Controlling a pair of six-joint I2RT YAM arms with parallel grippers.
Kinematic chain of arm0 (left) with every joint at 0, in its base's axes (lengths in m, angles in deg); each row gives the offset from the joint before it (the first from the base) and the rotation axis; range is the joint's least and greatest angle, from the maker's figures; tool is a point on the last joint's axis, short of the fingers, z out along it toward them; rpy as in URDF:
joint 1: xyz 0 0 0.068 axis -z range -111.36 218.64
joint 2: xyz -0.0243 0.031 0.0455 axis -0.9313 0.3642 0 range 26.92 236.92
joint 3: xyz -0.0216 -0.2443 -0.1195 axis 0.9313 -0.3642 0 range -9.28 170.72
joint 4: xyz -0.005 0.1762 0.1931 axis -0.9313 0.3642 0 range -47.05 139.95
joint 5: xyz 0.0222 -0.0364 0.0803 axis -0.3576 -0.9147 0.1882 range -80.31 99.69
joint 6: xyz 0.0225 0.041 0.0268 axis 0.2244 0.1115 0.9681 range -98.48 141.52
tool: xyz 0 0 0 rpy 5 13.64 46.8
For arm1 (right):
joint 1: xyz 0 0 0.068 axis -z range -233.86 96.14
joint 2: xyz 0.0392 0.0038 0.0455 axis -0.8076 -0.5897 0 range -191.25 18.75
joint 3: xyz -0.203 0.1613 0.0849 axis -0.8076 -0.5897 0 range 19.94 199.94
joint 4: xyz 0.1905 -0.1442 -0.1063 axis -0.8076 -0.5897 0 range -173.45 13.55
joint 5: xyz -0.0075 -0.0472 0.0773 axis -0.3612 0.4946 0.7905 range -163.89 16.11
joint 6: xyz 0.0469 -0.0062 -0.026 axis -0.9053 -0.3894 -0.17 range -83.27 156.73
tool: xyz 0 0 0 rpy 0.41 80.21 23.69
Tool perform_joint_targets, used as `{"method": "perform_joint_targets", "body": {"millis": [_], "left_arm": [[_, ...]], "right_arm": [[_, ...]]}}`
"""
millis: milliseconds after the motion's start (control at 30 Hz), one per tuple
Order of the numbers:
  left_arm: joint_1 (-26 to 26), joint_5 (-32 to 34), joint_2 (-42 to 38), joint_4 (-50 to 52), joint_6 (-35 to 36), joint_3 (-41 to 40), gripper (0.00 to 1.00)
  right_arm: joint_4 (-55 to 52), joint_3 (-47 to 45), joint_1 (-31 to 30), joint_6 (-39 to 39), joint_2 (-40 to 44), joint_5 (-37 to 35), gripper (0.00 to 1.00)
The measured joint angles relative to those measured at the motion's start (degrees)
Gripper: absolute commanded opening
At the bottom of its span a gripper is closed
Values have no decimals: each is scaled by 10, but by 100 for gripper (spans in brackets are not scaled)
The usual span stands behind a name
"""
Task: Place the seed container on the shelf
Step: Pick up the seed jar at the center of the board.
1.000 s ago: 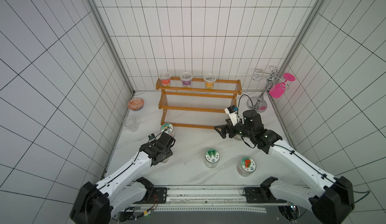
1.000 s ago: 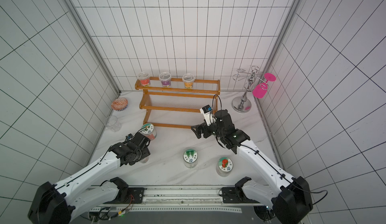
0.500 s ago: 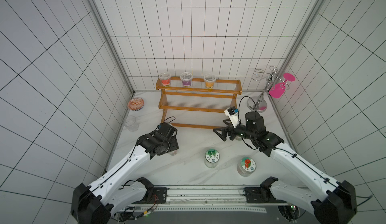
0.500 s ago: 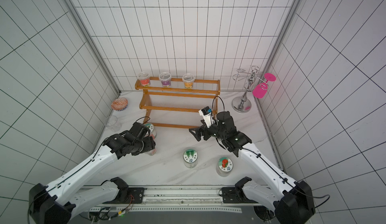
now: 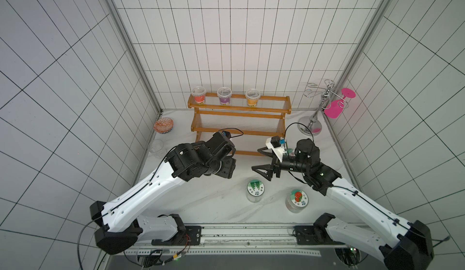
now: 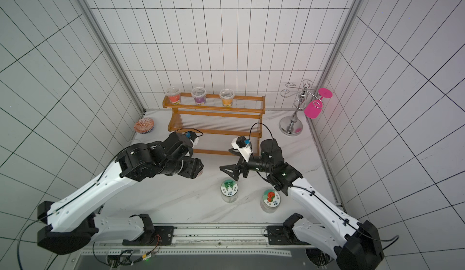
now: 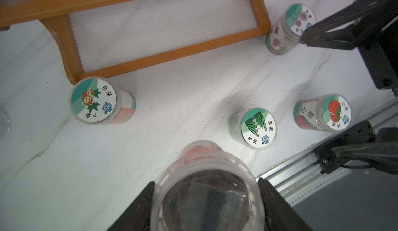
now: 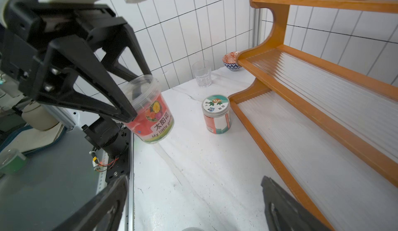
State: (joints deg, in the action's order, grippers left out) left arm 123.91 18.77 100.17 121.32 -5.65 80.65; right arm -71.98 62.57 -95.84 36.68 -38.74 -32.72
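Seed container (image 8: 155, 115), a clear-lidded tub with a red flower label, clamped just under its lid between the 2 fingers of the left gripper (image 8: 140, 96) and hanging tilted, clear of the tabletop (image 8: 193, 165), in front of the shelf (image 8: 280, 85) and short of its lowest tier. Jaws of this gripper stand partly closed, 1 finger on either side of the lid in the left wrist view. Right gripper (image 5: 256, 159) spread wide and holding nothing, in front of the shelf's front rail toward the end on the right arm's side, its fingers pointing at the held tub. On the shelf's top tier, 3 small tubs (image 5: 224, 97) in a row. Cartoon-lid jar (image 7: 94, 100) upright on the tabletop, just beside 1 front foot of the shelf; flower-lid jar (image 7: 300, 23) just beside the other front foot. Leaf-lid jar (image 5: 255, 188) and tomato-lid jar (image 5: 297, 198) upright, well in front of the shelf. Patterned bowl (image 5: 164, 125) and clear glass (image 5: 157, 146) beside the shelf's end on the left arm's side.
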Motion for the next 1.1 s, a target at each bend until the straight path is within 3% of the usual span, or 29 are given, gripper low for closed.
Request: {"method": "perform_joint_targets", "body": {"millis": [333,900,1033,1100], "left_arm": [[60,-6,49,33,85,77,36],[63,-60,63,-19,117,92,37],[63,-63,68,-30,116,92,36],[63,-65,71,-31,116,92,37]], "right_arm": [[37,-16,-49,52,12,13,99],[73,-17,-104,97,3,11,99],[76,-17,-109,100,-5,7,91],[77,-17,-110,101,-7,3,80]]}}
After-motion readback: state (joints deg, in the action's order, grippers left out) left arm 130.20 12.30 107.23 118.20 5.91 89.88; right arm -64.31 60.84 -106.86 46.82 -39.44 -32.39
